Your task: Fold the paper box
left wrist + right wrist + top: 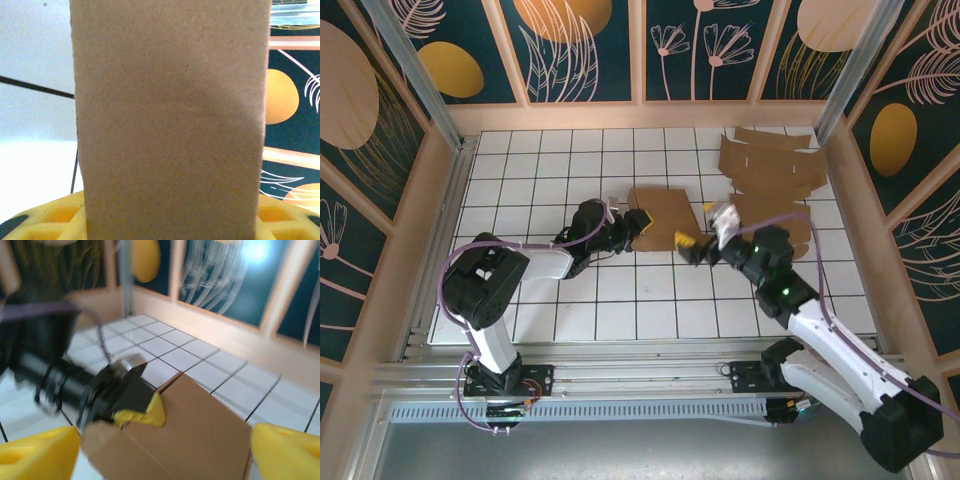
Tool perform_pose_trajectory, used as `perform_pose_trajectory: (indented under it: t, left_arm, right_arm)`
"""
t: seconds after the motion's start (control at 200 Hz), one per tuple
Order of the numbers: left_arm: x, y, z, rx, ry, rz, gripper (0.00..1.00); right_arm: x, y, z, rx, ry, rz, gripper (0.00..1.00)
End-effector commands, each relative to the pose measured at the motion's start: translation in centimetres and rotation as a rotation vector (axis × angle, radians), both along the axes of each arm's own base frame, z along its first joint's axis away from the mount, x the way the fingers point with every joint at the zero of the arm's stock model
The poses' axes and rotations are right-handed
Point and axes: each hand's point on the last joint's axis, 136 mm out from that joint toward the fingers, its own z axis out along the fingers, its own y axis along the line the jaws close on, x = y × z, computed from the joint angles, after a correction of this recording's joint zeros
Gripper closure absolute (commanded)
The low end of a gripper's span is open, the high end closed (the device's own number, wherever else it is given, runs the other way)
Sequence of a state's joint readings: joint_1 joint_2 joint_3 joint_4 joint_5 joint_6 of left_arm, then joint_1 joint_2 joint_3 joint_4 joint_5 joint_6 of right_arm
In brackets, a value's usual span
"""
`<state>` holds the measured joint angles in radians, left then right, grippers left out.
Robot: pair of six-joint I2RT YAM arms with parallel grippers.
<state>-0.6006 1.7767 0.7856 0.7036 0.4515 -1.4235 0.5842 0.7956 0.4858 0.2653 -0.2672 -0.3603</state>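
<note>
The brown paper box (665, 218) lies partly folded flat on the white tiled table, near the middle. My left gripper (635, 222) is shut on its left edge. In the left wrist view the cardboard (170, 120) covers most of the frame, with a yellow finger (47, 220) on either side of it. In the right wrist view the left arm's yellow fingertip (152, 412) presses on top of the box (200, 440). My right gripper (692, 245) is open at the box's near right corner. Its yellow fingers (35, 455) stand wide apart on either side of the cardboard, not touching it.
A second, unfolded cardboard blank (772, 165) lies at the back right, reaching toward the right arm. Wooden walls (640, 115) ring the tiled table (550, 160). Open tiles stretch to the left and along the near edge.
</note>
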Motion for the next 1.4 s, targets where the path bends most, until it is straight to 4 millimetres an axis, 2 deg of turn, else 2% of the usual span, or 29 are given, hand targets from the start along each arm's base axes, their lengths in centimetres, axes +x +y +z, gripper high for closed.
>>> perform_pose_trajectory:
  t: [0.0, 0.02, 0.035, 0.055, 0.125, 0.275, 0.521, 0.641, 0.771, 0.936, 1.041, 1.106, 1.196, 1.311, 1.396]
  left_arm:
    - [-0.1, 0.7, 1.2, -0.05, 0.096, 0.067, 0.57]
    - [0.0, 0.8, 1.0, -0.045, 0.103, 0.073, 0.57]
    - [-0.1, 0.9, 2.0, -0.055, 0.088, 0.076, 0.57]
    - [-0.1, 1.0, 2.3, -0.056, 0.088, 0.083, 0.57]
    - [-0.2, 1.5, 2.5, -0.048, 0.099, 0.108, 0.58]
    - [-0.4, 2.3, 3.3, -0.057, 0.11, 0.144, 0.59]
    - [-0.8, 2.7, 3.9, -0.065, 0.135, 0.16, 0.6]
    - [-1.0, 2.7, 4.1, -0.086, 0.147, 0.158, 0.59]
    - [-1.4, 2.7, 4.3, -0.109, 0.161, 0.153, 0.59]
    - [-1.7, 2.4, 4.9, -0.141, 0.176, 0.136, 0.58]
    - [-1.7, 2.4, 5.3, -0.167, 0.181, 0.134, 0.56]
    - [-1.6, 2.6, 5.6, -0.173, 0.173, 0.142, 0.52]
    - [-1.2, 3.5, 6.4, -0.171, 0.129, 0.172, 0.41]
    - [-0.2, 5.9, 8.4, -0.126, 0.031, 0.25, 0.26]
    - [0.4, 8.1, 10.5, -0.068, -0.056, 0.316, 0.19]
  right_arm:
    - [-0.4, 0.3, -3.0, -0.379, -0.352, 0.017, 0.02]
    - [0.0, 0.2, -3.0, -0.394, -0.361, 0.002, 0.02]
    - [0.2, 0.2, -3.1, -0.408, -0.367, -0.003, 0.01]
    - [0.5, 0.2, -3.3, -0.433, -0.374, -0.009, 0.01]
    - [1.2, 0.5, -4.4, -0.524, -0.396, 0.005, 0.01]
    - [2.4, 2.1, -6.2, -0.599, -0.411, 0.059, 0.01]
    - [6.3, 3.4, -5.8, -0.589, -0.498, -0.074, 0.01]
    - [7.7, 3.9, -6.3, -0.614, -0.521, -0.105, 0.05]
    - [8.7, 4.6, -6.8, -0.626, -0.547, -0.117, 0.13]
    - [9.6, 5.2, -7.3, -0.645, -0.56, -0.115, 0.37]
    - [9.8, 5.4, -7.2, -0.64, -0.561, -0.117, 0.41]
    - [9.6, 5.5, -7.1, -0.635, -0.546, -0.104, 0.43]
    - [8.9, 5.3, -6.9, -0.614, -0.512, -0.082, 0.45]
    - [7.9, 4.2, -6.6, -0.594, -0.462, -0.075, 0.48]
    - [7.1, 3.4, -6.1, -0.578, -0.414, -0.063, 0.5]
